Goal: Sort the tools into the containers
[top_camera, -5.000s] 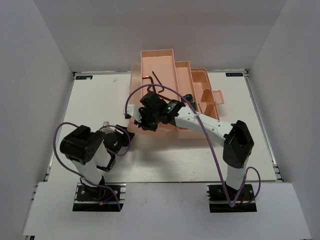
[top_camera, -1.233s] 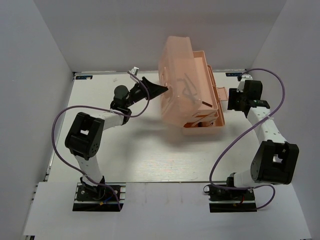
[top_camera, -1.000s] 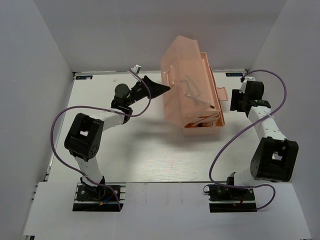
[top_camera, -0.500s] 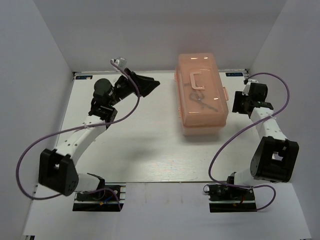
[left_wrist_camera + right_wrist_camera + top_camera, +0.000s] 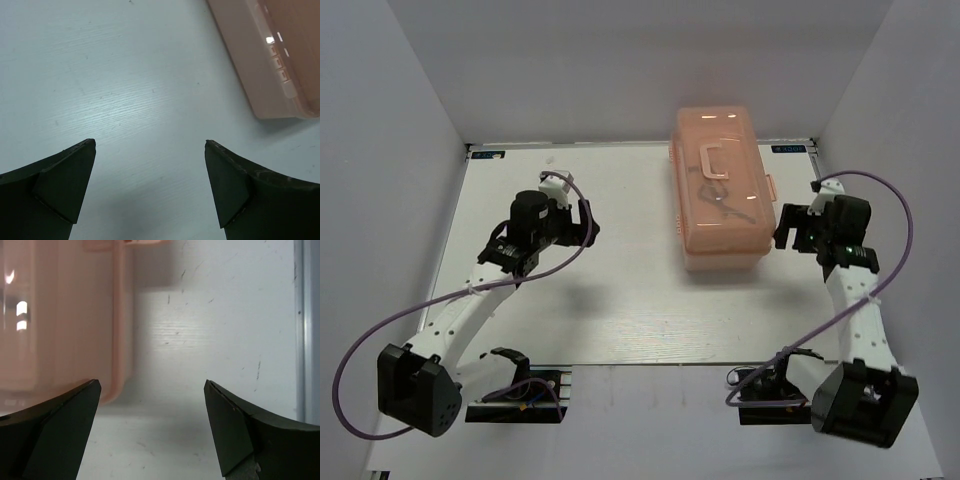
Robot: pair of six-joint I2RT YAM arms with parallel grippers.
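Observation:
The salmon-pink toolbox stands closed at the right of the middle, its lid handle on top. Its containers are folded away under the lid. Faint dark shapes of tools show through the translucent lid. My left gripper is open over bare table well to the left of the box, nothing between its fingers. The left wrist view shows this gripper with the box's edge at upper right. My right gripper is open just off the box's right side; in the right wrist view, right gripper, box wall.
White walls close the table in on the left, right and back. A metal rail runs along the table's right edge. Purple cables loop from both arms.
The toolbox lid has swung down and the box is now closed. My left arm has risen higher over the table. The right gripper moved from over the box to just off its right side. Both grippers opened wider.

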